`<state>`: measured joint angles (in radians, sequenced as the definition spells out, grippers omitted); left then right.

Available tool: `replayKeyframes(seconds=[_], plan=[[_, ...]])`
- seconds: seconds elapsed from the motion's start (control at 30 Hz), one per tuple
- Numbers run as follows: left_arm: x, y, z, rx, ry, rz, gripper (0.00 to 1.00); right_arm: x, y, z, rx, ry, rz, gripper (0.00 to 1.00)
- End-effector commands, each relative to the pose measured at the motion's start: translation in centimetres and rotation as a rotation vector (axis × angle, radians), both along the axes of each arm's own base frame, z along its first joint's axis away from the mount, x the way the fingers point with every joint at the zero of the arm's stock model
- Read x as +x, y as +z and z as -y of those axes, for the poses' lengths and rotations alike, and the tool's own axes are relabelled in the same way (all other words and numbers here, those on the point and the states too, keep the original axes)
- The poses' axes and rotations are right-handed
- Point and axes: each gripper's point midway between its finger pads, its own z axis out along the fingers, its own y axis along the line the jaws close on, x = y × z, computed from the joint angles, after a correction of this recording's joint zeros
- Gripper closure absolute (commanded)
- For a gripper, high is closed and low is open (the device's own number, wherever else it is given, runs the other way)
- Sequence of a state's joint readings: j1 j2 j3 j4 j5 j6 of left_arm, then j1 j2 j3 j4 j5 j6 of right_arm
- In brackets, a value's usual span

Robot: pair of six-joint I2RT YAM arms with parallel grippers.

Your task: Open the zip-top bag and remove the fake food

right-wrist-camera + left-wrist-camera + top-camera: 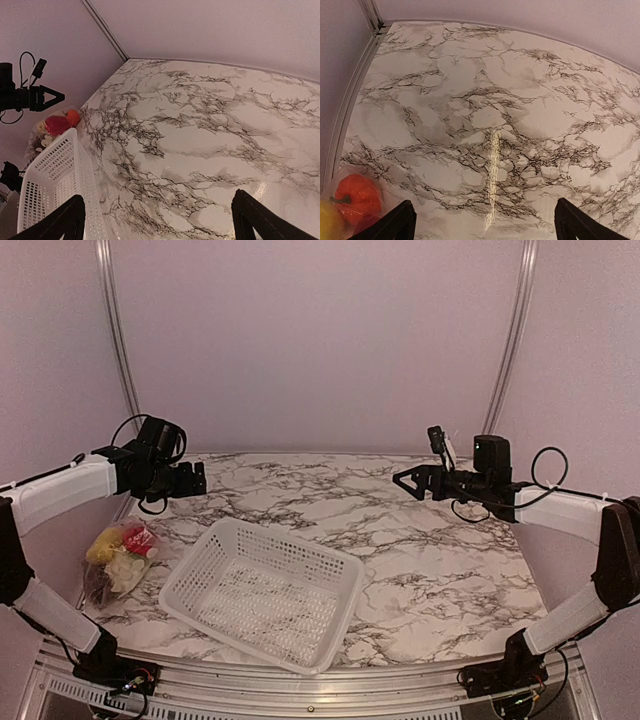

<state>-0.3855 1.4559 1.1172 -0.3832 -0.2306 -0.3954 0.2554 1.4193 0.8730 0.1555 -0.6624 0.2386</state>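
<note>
Holding your left pincer (pixel 197 481) and right pincer (pixel 402 480) apart beyond the basket (pixel 300 544); zip-top bag (pixel 108 578) with fake food (pixel 137 539) lies left of basket.

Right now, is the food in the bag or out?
In. The food sits bunched inside the clear bag, left of the basket, which holds nothing.

The table (pixel 430 530), patterned as white marble with dark veins, is carrying two things. A white perforated basket (pixel 262 592) is sitting near the front edge, left of centre and turned at an angle. A clear bag (pixel 112 575) is lying at the left edge, just beside the basket's left end, holding food (pixel 140 538) in red, yellow and pale pieces.
</note>
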Motion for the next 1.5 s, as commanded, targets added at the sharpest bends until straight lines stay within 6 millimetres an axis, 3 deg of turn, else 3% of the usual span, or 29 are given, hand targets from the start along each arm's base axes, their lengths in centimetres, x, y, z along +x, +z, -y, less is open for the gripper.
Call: replayKeyframes(seconds=[0.0,0.1,0.23,0.47,0.83,1.0,1.23,1.37,1.47], plan=[[-2.3,0.8,-2.0,0.076,0.041,-0.055,0.01,0.0,1.3,-1.0,0.006,0.047,0.031,0.01],[-3.9,1.3,-2.7,0.076,0.055,-0.085,0.01,-0.1,1.3,-1.1,0.010,0.056,0.036,0.01],[-6.5,2.1,-5.0,0.111,0.150,-0.118,0.01,-0.2,1.3,-1.3,0.019,0.068,0.041,0.01],[-10.2,0.4,-9.5,0.240,0.364,-0.205,0.01,-0.3,1.2,-1.8,0.059,0.092,0.042,0.01],[-9.0,-3.1,-11.6,0.464,0.449,-0.290,0.04,-0.4,0.8,-2.0,0.058,0.113,0.046,0.01],[-8.9,-4.2,-12.3,0.517,0.458,-0.317,0.22,-0.4,0.6,-1.9,0.054,0.113,0.044,0.01],[-8.3,-4.9,-13.1,0.499,0.453,-0.329,0.75,-0.3,0.8,-1.9,0.055,0.111,0.049,0.01],[-7.4,-4.9,-13.4,0.466,0.447,-0.328,0.99,-0.3,0.8,-1.9,0.054,0.109,0.052,0.01],[-5.8,-4.2,-12.7,0.437,0.409,-0.294,1.00,-0.2,0.6,-1.8,0.056,0.106,0.049,0.01]])
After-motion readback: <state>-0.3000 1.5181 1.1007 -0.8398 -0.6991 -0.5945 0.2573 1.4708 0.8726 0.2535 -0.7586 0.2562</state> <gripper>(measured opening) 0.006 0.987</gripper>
